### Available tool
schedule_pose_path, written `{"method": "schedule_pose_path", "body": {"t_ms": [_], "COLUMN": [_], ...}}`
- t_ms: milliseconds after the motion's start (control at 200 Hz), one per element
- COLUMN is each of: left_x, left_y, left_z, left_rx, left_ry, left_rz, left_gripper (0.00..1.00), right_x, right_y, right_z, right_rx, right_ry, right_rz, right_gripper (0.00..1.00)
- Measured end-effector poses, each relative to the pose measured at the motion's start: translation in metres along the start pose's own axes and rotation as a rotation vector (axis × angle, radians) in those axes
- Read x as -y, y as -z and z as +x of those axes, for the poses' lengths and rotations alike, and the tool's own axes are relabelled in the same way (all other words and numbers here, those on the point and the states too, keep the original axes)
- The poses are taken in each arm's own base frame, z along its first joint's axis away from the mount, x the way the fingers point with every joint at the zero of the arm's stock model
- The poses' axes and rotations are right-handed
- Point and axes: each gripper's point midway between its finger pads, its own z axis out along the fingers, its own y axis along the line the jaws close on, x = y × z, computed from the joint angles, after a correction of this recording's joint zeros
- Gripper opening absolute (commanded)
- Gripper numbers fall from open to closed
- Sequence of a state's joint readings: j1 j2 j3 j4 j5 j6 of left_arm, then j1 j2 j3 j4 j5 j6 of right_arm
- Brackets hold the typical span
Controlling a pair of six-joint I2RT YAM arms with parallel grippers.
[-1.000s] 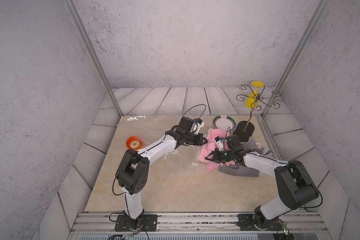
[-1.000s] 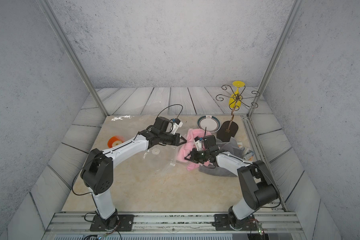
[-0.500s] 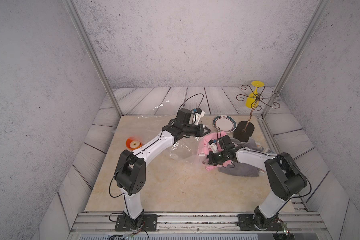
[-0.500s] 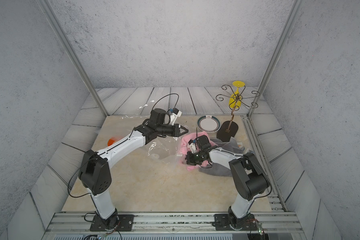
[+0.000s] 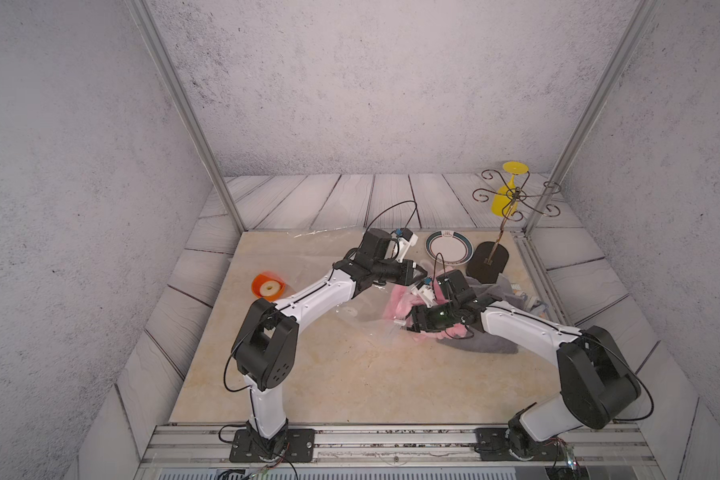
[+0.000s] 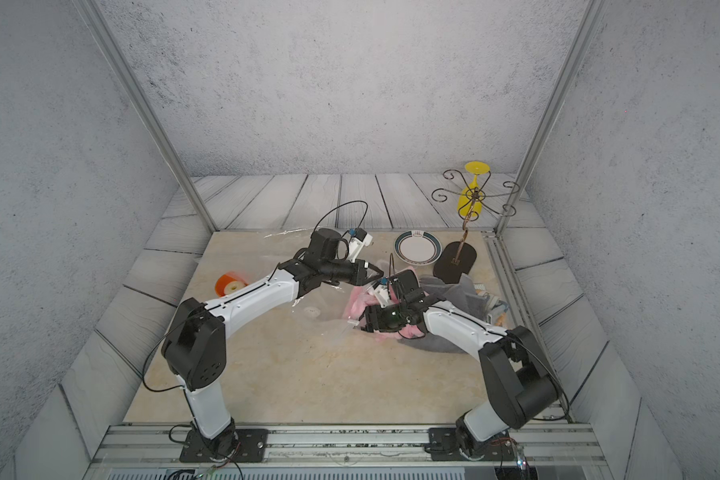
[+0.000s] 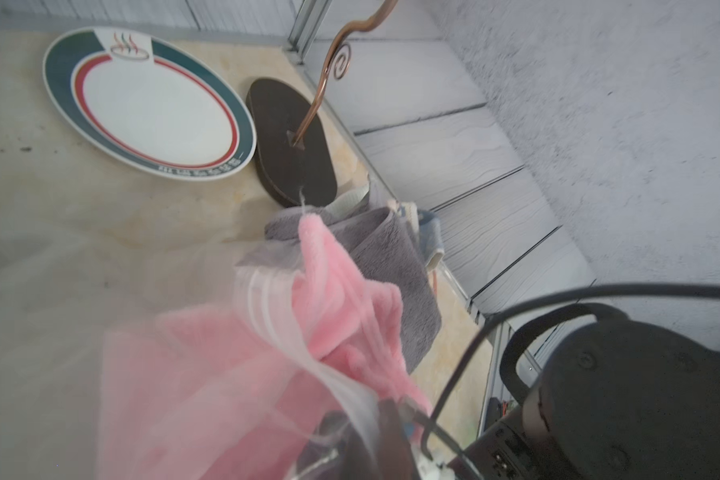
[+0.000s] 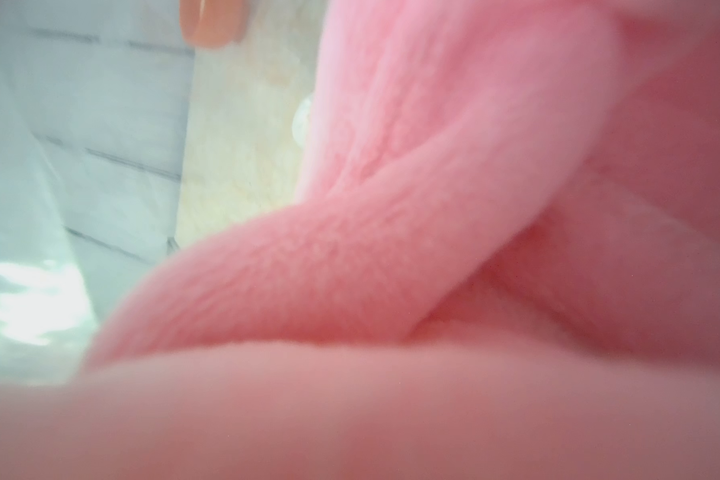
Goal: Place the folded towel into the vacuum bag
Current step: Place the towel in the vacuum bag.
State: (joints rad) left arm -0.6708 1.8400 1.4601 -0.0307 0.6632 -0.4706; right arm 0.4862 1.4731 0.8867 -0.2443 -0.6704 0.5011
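Now the pink towel is lying toward the right edge of the table. Most of it is showing through the film of the vacuum bag, and one corner is poking out of the mouth against the grey towel.

Compared with a second ago, my right pincer is sitting further in toward the table's middle, buried in pink pile. I am reading that as the towel being pushed well into the mouth. I cannot tell whether that pincer is released or clenched, because its wrist view is showing only pink folds.

My left pincer is clenched on the bag's upper lip. It is holding the lip higher and nearer the far edge than before, which is keeping the mouth open.

The bag is holding only that towel, as far as I can see, and its round white valve is lying near the table's middle. The grey towel is lying outside the bag. The plate by the far edge is carrying nothing.
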Motion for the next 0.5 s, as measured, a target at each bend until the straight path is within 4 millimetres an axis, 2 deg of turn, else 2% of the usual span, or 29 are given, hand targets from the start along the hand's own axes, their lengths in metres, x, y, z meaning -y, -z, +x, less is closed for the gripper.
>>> {"method": "schedule_pose_path", "body": {"t_ms": [50,170,235,355,500], "left_x": [-0.002,-0.016,-0.021,-0.021,-0.020], "left_y": [0.000,-0.006,-0.011,-0.014,-0.015], "left_z": [0.007,0.038,0.050,0.059,0.060], "left_rx": [-0.015,-0.088,-0.121,-0.144,-0.145], "left_ry": [0.008,0.053,0.066,0.068,0.064], "left_rz": [-0.007,-0.039,-0.052,-0.066,-0.068], "left_gripper": [0.00,0.00,0.00,0.00,0.00], "right_x": [0.003,0.007,0.008,0.027,0.075], "right_y": [0.016,0.074,0.096,0.119,0.131], "right_z": [-0.009,-0.042,-0.050,-0.049,-0.031], "right_rx": [0.066,0.296,0.380,0.461,0.476], "right_ry": [-0.018,-0.048,-0.057,-0.121,-0.243], "right_rz": [-0.008,-0.020,-0.004,0.117,0.363], "right_gripper": [0.80,0.80,0.80,0.79,0.76]}}
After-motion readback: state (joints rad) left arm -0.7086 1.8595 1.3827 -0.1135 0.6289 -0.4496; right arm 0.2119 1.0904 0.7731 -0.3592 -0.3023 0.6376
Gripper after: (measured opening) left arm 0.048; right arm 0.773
